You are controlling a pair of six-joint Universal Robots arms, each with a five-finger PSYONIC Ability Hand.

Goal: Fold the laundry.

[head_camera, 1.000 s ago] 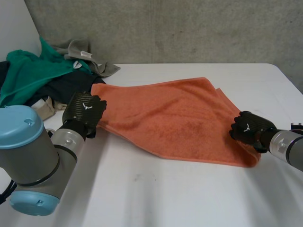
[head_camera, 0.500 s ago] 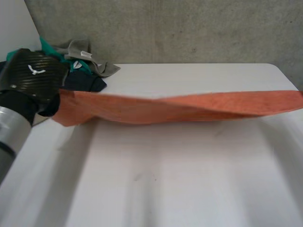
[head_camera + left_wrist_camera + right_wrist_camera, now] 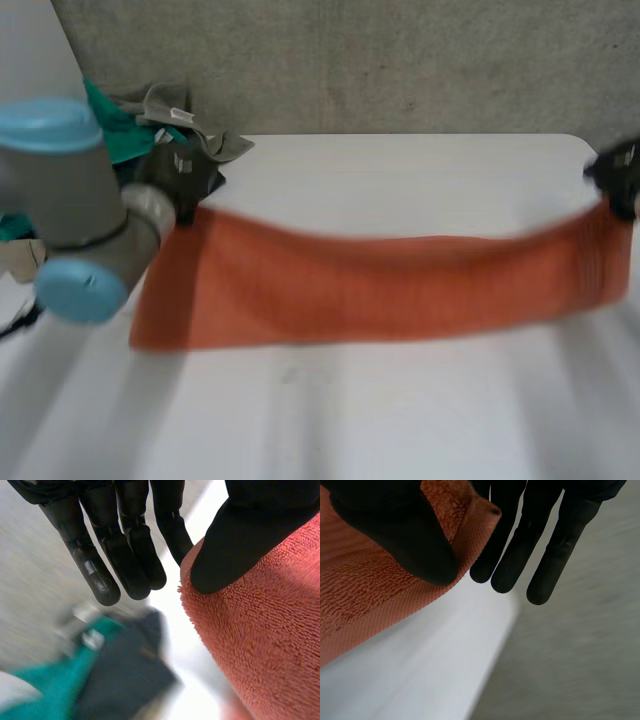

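Note:
An orange towel [image 3: 380,290] hangs stretched between my two hands above the white table [image 3: 400,420]. My left hand [image 3: 178,172] holds its upper corner beside the laundry pile; in the left wrist view the thumb [image 3: 240,540] pinches the towel [image 3: 260,645] against a finger while the other fingers [image 3: 125,555] stay straight. My right hand [image 3: 620,172] holds the opposite upper corner near the table's far right corner. In the right wrist view the thumb [image 3: 395,530] presses the towel's hemmed corner [image 3: 365,600] against a finger.
A pile of laundry [image 3: 150,125] with green, dark and grey pieces lies at the table's back left, under my left hand [image 3: 100,680]. The table's right edge [image 3: 485,645] runs just below my right hand. A concrete wall [image 3: 400,60] stands behind.
The towel lay flat on the table; both hands lifted it by its ends and spread apart. It now hangs as a wide sheet, its lower edge dropped toward the table.

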